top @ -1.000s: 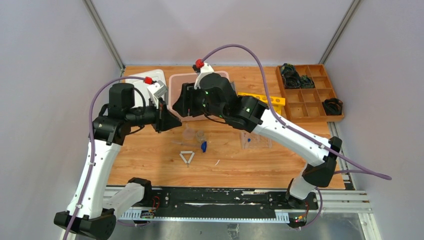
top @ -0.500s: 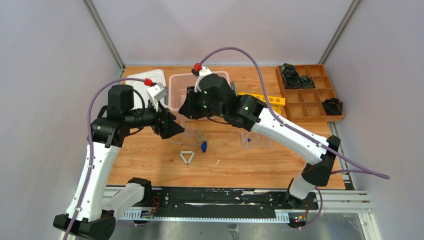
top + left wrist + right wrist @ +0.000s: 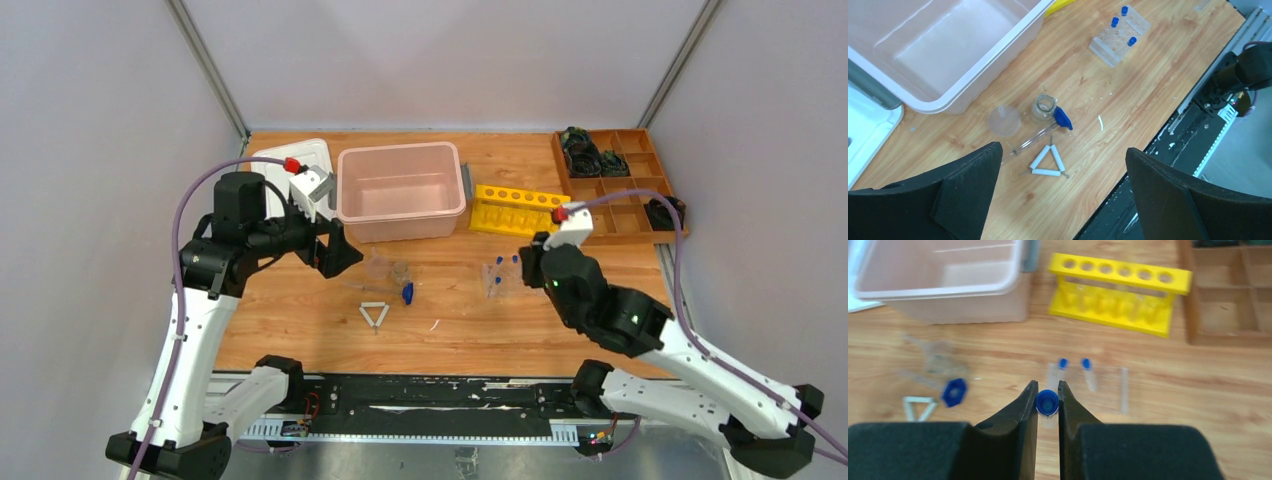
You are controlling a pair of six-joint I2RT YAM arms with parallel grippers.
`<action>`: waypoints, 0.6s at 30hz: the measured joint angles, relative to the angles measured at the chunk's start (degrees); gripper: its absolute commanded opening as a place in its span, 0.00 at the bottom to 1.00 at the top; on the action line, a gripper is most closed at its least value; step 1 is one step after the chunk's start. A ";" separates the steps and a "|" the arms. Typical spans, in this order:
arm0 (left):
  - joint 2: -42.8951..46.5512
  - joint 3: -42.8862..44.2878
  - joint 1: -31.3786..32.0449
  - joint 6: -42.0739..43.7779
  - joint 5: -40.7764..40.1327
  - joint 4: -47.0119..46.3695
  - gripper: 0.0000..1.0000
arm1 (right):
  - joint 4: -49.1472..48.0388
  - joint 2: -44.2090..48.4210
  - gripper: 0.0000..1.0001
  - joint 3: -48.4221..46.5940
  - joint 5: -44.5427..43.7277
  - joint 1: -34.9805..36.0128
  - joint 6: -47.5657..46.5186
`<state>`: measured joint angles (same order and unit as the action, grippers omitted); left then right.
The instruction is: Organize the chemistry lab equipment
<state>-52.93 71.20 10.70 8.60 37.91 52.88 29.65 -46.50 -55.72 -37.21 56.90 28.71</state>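
Note:
My right gripper (image 3: 1048, 385) is shut on a clear tube with a blue cap (image 3: 1047, 402), seen end-on between the fingers. It is held in the air near the clear tube tray (image 3: 508, 283). Three more blue-capped tubes (image 3: 1063, 363) stand in the tray beyond. My left gripper (image 3: 1063, 148) hangs wide open and empty above the white triangle frame (image 3: 1048, 162). Beside the triangle are a thin glass rod (image 3: 1033, 141), a small beaker (image 3: 1044, 106), a clear funnel-like piece (image 3: 1004, 121) and a blue cap (image 3: 1063, 118).
A pink bin (image 3: 400, 190) stands at the back centre. A yellow tube rack (image 3: 515, 210) is to its right and a white tray (image 3: 290, 165) to its left. A wooden compartment box (image 3: 615, 185) fills the back right corner.
My right arm swung away from the bin's front and drew back to the right, holding a tube. My left gripper opened wide.

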 measured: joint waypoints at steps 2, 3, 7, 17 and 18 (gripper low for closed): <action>0.00 -0.17 0.00 0.11 -0.92 0.00 1.00 | -0.35 5.73 0.00 6.62 -4.92 -0.09 -0.48; 0.00 -0.31 0.00 0.20 -1.22 0.02 1.00 | -0.74 7.80 0.00 9.16 -6.58 -0.09 -0.72; -0.20 -0.48 0.00 0.24 -2.58 0.20 1.00 | -5.38 15.08 0.00 20.44 -12.24 -0.33 -2.23; -0.22 -0.50 0.00 0.83 -4.61 0.46 1.00 | -17.42 9.20 0.00 28.72 -16.87 -2.84 -3.41; -0.22 -0.50 0.00 0.85 -4.70 0.46 1.00 | -18.43 7.58 0.00 28.81 -16.83 -3.52 -3.32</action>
<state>-53.15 70.70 10.70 9.45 33.21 53.34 11.22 -38.92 -26.92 -54.04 53.39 25.39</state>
